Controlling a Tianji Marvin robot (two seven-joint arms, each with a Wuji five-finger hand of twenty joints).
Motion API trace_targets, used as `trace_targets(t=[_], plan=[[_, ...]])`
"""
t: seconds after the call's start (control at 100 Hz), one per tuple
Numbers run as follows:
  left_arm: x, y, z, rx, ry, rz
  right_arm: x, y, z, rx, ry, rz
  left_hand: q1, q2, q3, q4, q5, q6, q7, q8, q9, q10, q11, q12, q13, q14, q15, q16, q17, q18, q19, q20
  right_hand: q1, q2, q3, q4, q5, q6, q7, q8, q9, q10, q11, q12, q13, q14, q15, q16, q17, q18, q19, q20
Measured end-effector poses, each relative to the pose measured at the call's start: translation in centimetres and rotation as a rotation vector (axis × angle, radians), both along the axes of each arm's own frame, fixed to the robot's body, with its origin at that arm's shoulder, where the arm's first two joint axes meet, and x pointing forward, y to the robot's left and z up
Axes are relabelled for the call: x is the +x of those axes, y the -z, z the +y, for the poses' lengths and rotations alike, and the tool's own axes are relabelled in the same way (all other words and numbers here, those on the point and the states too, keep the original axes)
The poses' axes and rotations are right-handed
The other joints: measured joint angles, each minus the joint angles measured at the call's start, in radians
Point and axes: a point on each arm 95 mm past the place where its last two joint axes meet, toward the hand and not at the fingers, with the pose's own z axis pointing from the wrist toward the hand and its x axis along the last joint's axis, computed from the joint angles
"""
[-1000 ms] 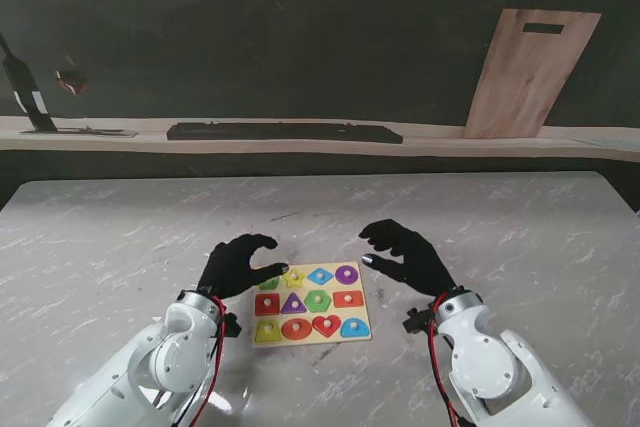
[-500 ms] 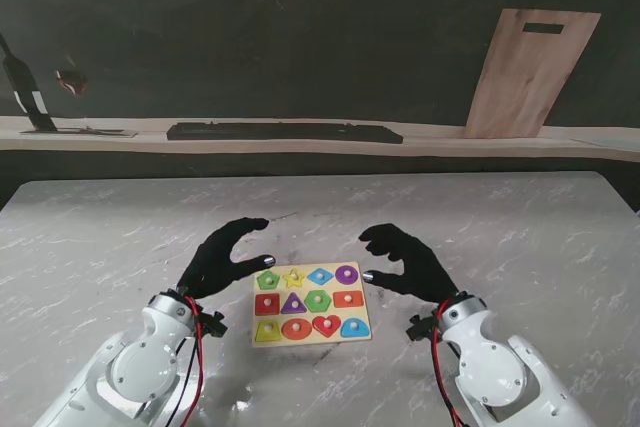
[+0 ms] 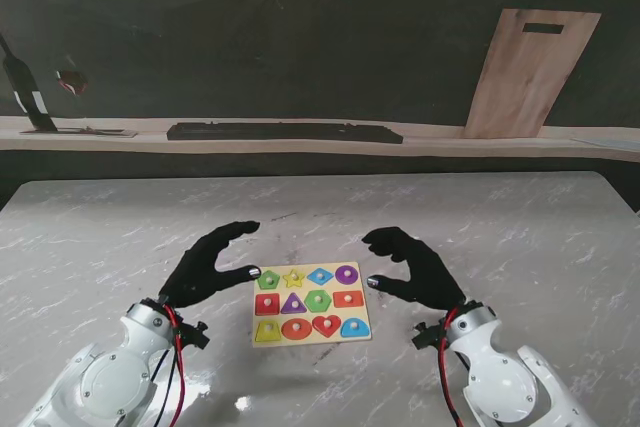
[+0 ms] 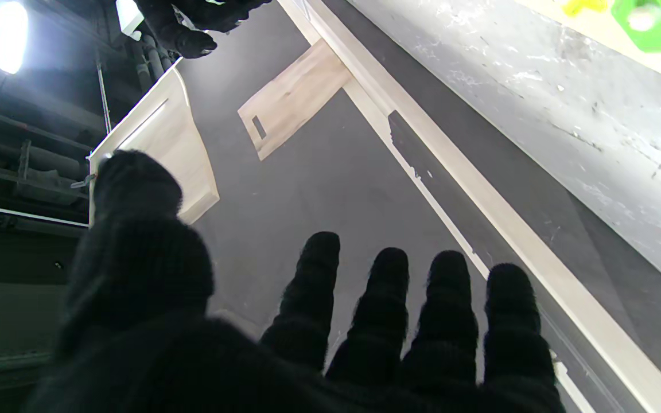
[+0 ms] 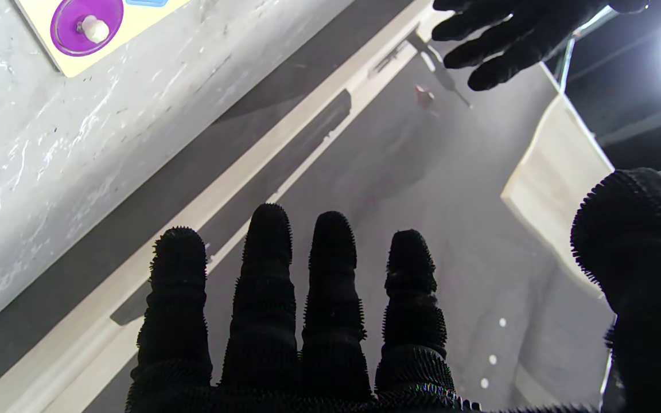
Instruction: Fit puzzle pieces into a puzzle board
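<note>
The wooden puzzle board (image 3: pixel 311 313) lies on the marble table between my hands, with several coloured pieces seated in its slots. A green piece (image 3: pixel 268 279) and a yellow star (image 3: pixel 294 277) sit in its far left corner, a purple circle (image 3: pixel 346 274) at far right. My left hand (image 3: pixel 205 264) hovers just left of the board, fingers spread, holding nothing. My right hand (image 3: pixel 415 267) hovers just right of it, fingers apart and empty. The left wrist view shows the green piece (image 4: pixel 646 20); the right wrist view shows the purple circle (image 5: pixel 85 24).
A low shelf (image 3: pixel 300 137) runs along the table's far edge with a long black bar (image 3: pixel 285 132) on it. A wooden cutting board (image 3: pixel 530 72) leans against the dark wall at far right. A dark tool (image 3: pixel 25 92) stands at far left.
My left hand has pulled back off the board's far left corner, moving left and toward me, and its fingers have opened. My right hand has drawn slightly nearer to me.
</note>
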Motion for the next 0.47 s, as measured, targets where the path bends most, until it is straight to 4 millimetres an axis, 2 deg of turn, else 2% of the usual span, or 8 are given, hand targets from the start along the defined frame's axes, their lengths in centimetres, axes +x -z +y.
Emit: trace_targets(t=[0.47], plan=[[0.63, -0.03, -0.77, 0.001, 0.031, 0.048, 0.23, -0.03, 0.08, 0.012, 0.002, 0.012, 0.003, 0.0, 0.0, 0.0, 0.0, 0.0, -0.012, 0.0, 0.011, 0.0, -0.001, 0.0, 0.019, 0.0, -0.002, 0.0, 0.006, 0.0, -0.014, 0.009, 0.002, 0.045, -0.073, 0.0, 0.0, 0.0, 0.0, 0.0, 0.0, 0.0, 0.0, 0.0, 0.0, 0.0, 0.005, 0.0, 0.0, 0.0, 0.0, 0.0]])
